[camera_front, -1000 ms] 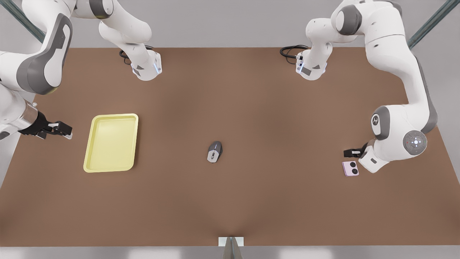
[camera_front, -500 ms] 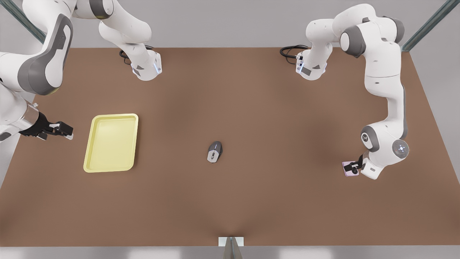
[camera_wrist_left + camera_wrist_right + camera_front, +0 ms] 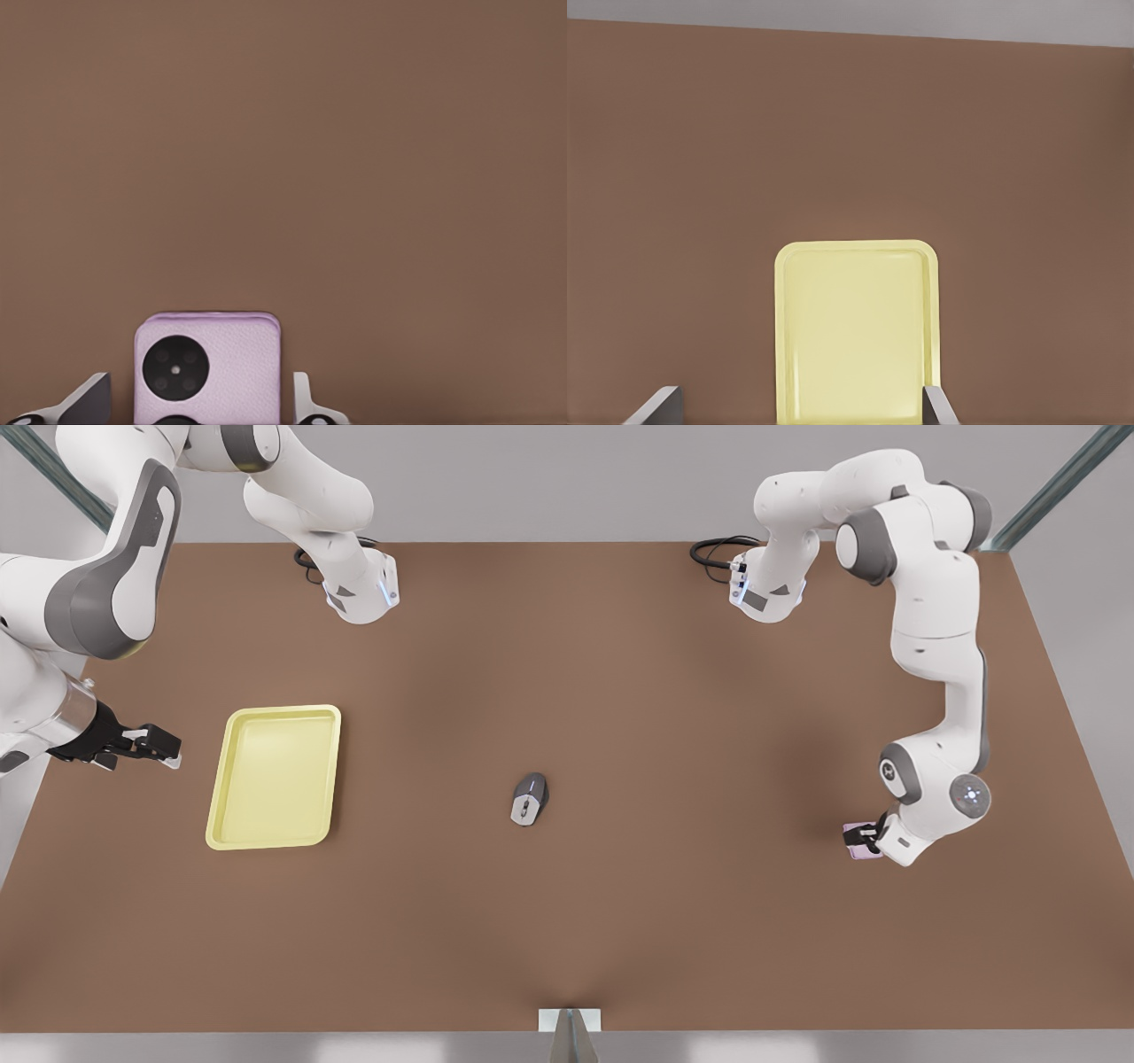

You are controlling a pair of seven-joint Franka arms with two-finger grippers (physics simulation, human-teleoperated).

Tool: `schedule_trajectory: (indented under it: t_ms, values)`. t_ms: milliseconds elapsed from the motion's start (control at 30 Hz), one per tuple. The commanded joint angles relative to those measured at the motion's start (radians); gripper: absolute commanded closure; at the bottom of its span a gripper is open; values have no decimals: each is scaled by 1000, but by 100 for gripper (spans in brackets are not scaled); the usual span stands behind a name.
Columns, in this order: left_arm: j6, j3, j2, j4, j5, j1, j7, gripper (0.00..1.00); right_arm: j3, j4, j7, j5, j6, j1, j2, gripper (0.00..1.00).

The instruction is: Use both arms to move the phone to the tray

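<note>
Hidden or cut off: the small, flat, pale-pink squarish phone (image 3: 857, 840) is largely covered in the front view by the left gripper (image 3: 870, 838), so that a pink sliver alone shows at the gripper's tip. In the left wrist view the phone (image 3: 208, 370) is cut by the frame edge; one black round camera circle is whole, the second only a dark arc at the border.

Phone, appearance: pale pink with a faintly grained face, rounded corners, lying flat on the brown table (image 3: 620, 717) at the front view's right, well apart from the tray.

Left gripper: black, two-fingered, down at the phone. Its fingertips (image 3: 89, 400) stand one on each side of the phone with a narrow gap on each side; jaws spread just wider than the phone, not pressing it.

Tray: pale yellow, rectangular, shallow, with rounded corners and raised rim (image 3: 214, 797), on the table at the front view's left. Contents: nothing lies in it.

Right gripper (image 3: 146, 746): black, held just beside the tray on its outer side, apart from it, pointing toward it. In the right wrist view the two fingertips (image 3: 656, 405) stand wide apart, framing the tray (image 3: 783, 336); jaws spread, holding nothing. This arm waits.

Other item: grey computer mouse (image 3: 530, 798), near the table's middle, between tray and phone, touched by neither gripper.
</note>
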Motion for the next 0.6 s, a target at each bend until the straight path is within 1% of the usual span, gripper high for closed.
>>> schedule_trajectory:
  t_ms: [0,67,133,167,567]
  values:
    - [19,-1,5,1,3,-1,159,0,1,0,-5,1,0,0,-1,0]
    - [19,-1,9,1,3,-1,157,1,0,0,-5,1,0,1,-1,0]
    - [18,-1,9,1,3,-1,157,18,0,0,-5,1,-2,0,-1,0]
    - [18,-1,9,1,3,-1,157,21,0,0,-5,1,0,1,-1,0]
    - [19,-1,20,4,2,-5,146,22,0,0,-5,1,0,0,-1,0]
